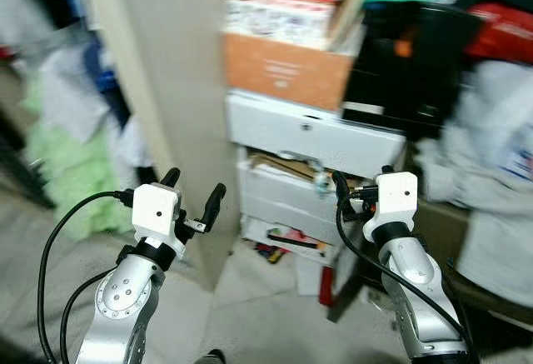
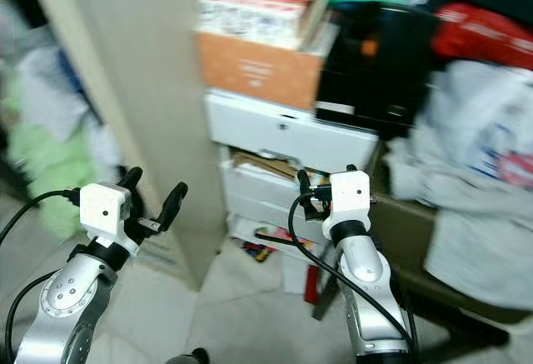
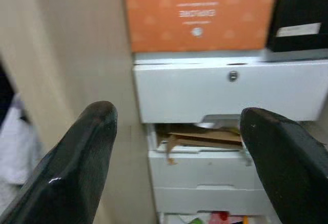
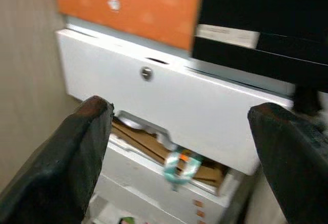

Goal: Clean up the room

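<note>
**Approach the white drawer unit with both grippers empty**

Head views: you face a white plastic drawer unit (image 1: 312,135) standing against a tall beige wooden panel (image 1: 171,89). An orange cardboard box (image 1: 283,68) sits on top of it, with a black box (image 1: 400,64) just beside that. The picture is smeared, so by my reading you are on the approach; settle the body before you reach. Brown cardboard scraps (image 1: 283,167) poke out of the gap under the top drawer, and small colourful items (image 1: 283,243) lie at the foot of the unit. These look like the clutter to tidy. Your left gripper (image 1: 193,197) is raised at chest height before the panel, fingers spread and holding nothing. Your right gripper (image 2: 325,187) is raised near the drawer fronts; its fingers are hard to read from here.

Left wrist view: the two black fingers (image 3: 77,162) stand wide apart, aimed at the drawer front and its small round lock (image 3: 233,75). Shift toward the scraps before closing.

Right wrist view: the fingers (image 4: 66,157) are likewise spread and empty, framing the scraps and a small teal tag (image 4: 179,167) hanging at the drawer's lip. Pick one item, centre it between the fingers, then close.
</note>
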Controlling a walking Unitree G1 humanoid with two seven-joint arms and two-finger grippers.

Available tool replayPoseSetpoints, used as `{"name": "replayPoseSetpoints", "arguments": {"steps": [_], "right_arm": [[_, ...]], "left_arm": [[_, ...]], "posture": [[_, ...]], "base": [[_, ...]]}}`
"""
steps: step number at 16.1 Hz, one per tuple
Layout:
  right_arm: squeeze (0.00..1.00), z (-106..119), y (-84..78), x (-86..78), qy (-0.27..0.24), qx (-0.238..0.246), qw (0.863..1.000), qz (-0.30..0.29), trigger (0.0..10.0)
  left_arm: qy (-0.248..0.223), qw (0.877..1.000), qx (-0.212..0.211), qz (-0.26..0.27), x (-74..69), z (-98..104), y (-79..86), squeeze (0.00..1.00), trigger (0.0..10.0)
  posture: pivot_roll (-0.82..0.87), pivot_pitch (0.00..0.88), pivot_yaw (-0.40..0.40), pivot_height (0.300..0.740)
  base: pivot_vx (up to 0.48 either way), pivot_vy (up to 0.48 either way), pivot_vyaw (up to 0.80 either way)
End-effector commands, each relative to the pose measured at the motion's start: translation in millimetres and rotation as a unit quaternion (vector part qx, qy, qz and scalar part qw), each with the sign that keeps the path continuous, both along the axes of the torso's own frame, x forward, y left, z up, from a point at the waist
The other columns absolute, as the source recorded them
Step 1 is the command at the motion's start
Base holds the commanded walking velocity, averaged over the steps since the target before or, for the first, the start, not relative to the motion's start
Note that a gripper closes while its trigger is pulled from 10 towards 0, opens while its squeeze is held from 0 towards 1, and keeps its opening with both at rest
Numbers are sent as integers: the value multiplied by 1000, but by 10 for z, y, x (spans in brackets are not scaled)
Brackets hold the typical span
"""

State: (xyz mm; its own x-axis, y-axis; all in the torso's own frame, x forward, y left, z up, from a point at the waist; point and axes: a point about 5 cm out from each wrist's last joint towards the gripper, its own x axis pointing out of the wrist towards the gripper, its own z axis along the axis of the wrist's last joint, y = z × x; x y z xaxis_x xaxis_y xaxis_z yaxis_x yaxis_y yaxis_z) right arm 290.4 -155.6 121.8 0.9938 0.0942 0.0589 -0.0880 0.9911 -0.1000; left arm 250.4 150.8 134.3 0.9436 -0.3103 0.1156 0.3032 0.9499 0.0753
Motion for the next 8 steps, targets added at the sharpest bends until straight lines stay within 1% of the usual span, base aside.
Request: {"name": "replayPoseSetpoints", "arguments": {"steps": [1, 8], "right_arm": [[0, -3, -19, 11, 2, 0, 1000, -3, 10000], [0, 0, -14, 14, 0, -1, 1000, -4, 10000]], "left_arm": [[3, 1000, 1, -1, 12, -4, 1, 0, 10000], [2, 1000, 1, -5, 14, -2, -11, 0, 10000]], "posture": [[-31, 81, -18, 740], [-31, 82, -17, 740]], "base": [[0, 0, 800], [0, 0, 800]]}}
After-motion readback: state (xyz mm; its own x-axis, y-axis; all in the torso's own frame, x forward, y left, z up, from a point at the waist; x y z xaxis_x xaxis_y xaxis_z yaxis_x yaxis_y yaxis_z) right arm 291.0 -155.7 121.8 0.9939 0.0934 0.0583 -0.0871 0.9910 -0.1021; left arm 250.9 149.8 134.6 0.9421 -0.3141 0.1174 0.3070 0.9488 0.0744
